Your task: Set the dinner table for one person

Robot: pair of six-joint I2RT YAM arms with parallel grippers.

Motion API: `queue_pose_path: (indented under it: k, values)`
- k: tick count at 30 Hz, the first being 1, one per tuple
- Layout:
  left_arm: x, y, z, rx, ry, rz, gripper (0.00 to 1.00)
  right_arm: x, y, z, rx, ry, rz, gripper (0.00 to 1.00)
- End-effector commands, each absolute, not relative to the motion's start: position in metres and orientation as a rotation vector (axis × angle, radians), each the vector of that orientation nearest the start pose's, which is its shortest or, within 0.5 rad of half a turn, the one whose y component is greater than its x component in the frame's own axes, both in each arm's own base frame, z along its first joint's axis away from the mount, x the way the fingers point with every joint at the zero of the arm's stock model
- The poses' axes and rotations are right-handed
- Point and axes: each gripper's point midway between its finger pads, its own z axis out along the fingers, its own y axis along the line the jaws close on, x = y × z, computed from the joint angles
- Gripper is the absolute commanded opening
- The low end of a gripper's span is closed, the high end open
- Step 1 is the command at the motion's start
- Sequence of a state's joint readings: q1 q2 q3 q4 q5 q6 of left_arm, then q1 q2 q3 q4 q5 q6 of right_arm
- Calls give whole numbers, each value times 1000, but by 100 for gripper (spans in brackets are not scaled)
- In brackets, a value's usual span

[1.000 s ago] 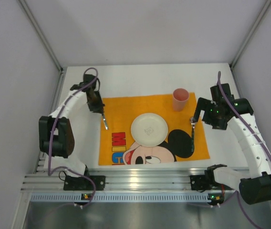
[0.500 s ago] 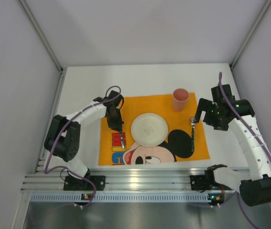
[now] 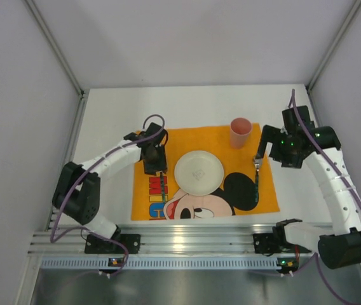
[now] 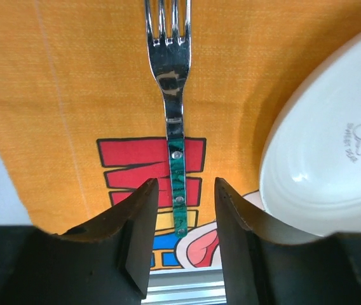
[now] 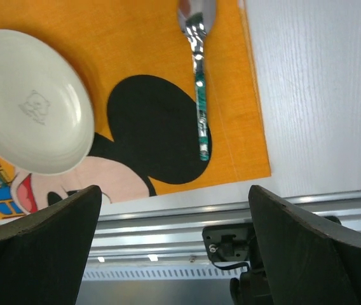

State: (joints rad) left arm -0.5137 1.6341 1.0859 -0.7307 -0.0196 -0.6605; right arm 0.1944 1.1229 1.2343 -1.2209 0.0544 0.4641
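Note:
On the white dinner table [image 3: 187, 105] lies an orange Mickey Mouse cloth [image 3: 168, 143] with a white plate [image 3: 198, 172] in its middle. A fork [image 4: 170, 70] with a green handle lies flat on the cloth just left of the plate [image 4: 333, 159]. My left gripper [image 4: 185, 184] hovers over the handle end, open, its jaws on either side and apart from the fork. In the top view this gripper [image 3: 157, 169] sits left of the plate. A green-handled spoon [image 3: 255, 181] lies on the cloth right of the plate. My right gripper [image 5: 174, 190] is wide open and holds nothing, above and behind the spoon [image 5: 199, 95].
A pink cup [image 3: 240, 132] stands upright at the cloth's back right corner. Aluminium rails [image 3: 187, 241] and both arm bases run along the near edge. Bare white tabletop [image 5: 320, 95] extends right of the cloth, and grey walls enclose the table.
The left arm swung from the cloth's back left corner to beside the plate with the fork. Its jaws have now opened, and the fork lies on the cloth. The right arm barely moved.

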Motion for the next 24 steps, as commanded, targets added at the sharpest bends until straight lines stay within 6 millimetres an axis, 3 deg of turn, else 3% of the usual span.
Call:
queue_pose_path:
  k: [1,3,4,5,7,8,9,10,13,14,15,16,19,20,22,23,24]
  values:
    - [279,-167,111,-173,2692,-230,48,248,78,259,254,2485,331,100]
    - [287,-153,151,-151,2549,-204,49,256,88,282,199,2435,405,100]
    - [293,-145,181,-127,2443,-193,52,261,99,308,152,2361,485,100]
    - [297,-135,196,-133,2377,-151,54,262,104,321,118,2315,526,100]
    - [322,-89,245,-275,2069,48,59,255,107,364,97,2146,586,100]
    - [314,-83,240,-239,2074,72,61,260,106,370,106,2116,585,100]
    - [326,-79,231,-238,1964,81,63,248,104,379,95,2053,596,100]
    - [325,-70,245,-126,1847,125,63,249,105,394,78,1964,612,100]
    - [319,-57,219,53,1569,206,70,227,97,402,85,1809,624,100]
    - [316,-61,197,125,1603,194,73,220,93,402,103,1779,622,100]
    - [321,-43,178,106,1645,221,74,209,81,400,156,1737,591,100]
    - [327,-41,155,34,1707,180,75,205,76,398,229,1717,605,100]
    - [327,-26,120,19,1759,264,77,188,47,385,448,1622,567,100]
    - [332,-27,127,0,1708,243,79,184,44,385,459,1599,565,100]
    - [339,-8,108,-75,1748,240,79,177,43,381,449,1591,572,100]
    - [346,-8,111,-97,1716,194,79,176,46,379,438,1608,581,100]
    - [353,9,112,-142,1707,220,79,179,52,373,424,1645,597,100]
